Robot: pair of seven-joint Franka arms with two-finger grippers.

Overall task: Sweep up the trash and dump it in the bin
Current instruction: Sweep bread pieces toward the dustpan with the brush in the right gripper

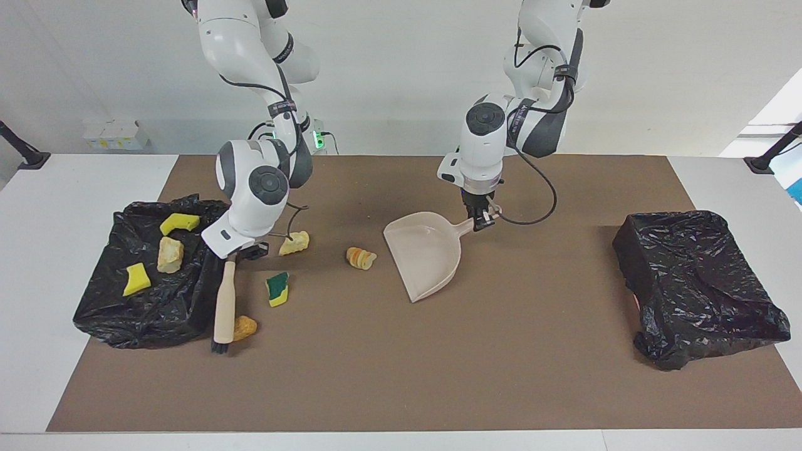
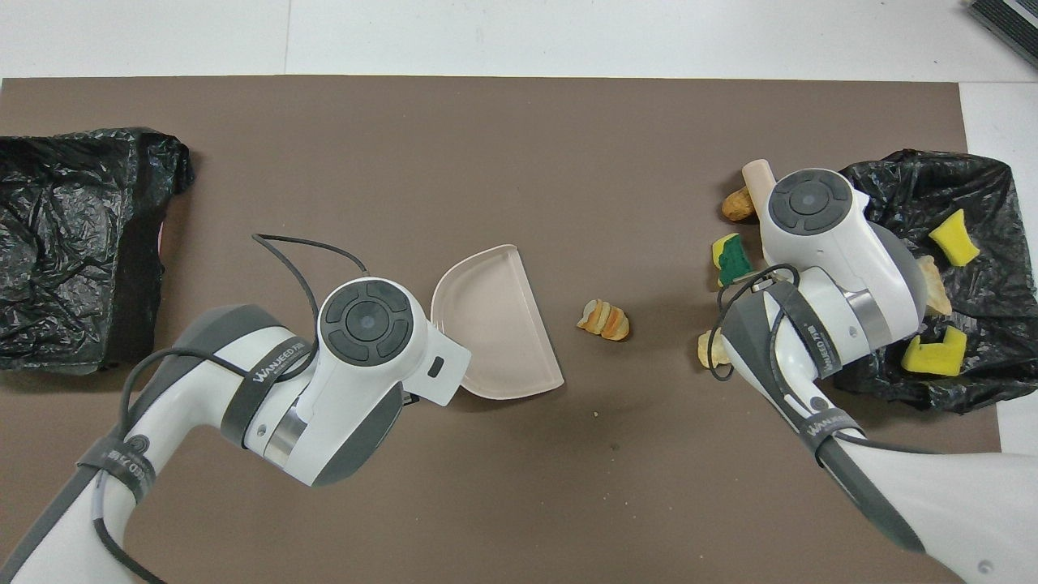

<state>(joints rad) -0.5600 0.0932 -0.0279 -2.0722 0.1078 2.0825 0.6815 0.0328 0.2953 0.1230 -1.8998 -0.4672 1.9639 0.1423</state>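
My right gripper (image 1: pixel 241 252) is shut on the beige-handled brush (image 1: pixel 223 307), whose bristles rest on the mat beside an orange lump (image 1: pixel 244 327). A green-and-yellow sponge scrap (image 1: pixel 277 289), a tan lump (image 1: pixel 294 243) and a striped pastry piece (image 1: pixel 361 257) lie on the mat between brush and dustpan. My left gripper (image 1: pixel 482 220) is shut on the handle of the beige dustpan (image 1: pixel 423 254), which sits on the mat with its mouth toward the pastry (image 2: pixel 604 319). Two yellow sponge scraps (image 1: pixel 178 222) (image 1: pixel 136 279) and a tan lump (image 1: pixel 170 255) lie on a black bag.
The black bag (image 1: pixel 113 313) holding those three pieces lies at the right arm's end of the brown mat (image 1: pixel 401 376). A bin lined with black plastic (image 1: pixel 695 282) stands at the left arm's end, and also shows in the overhead view (image 2: pixel 73 243).
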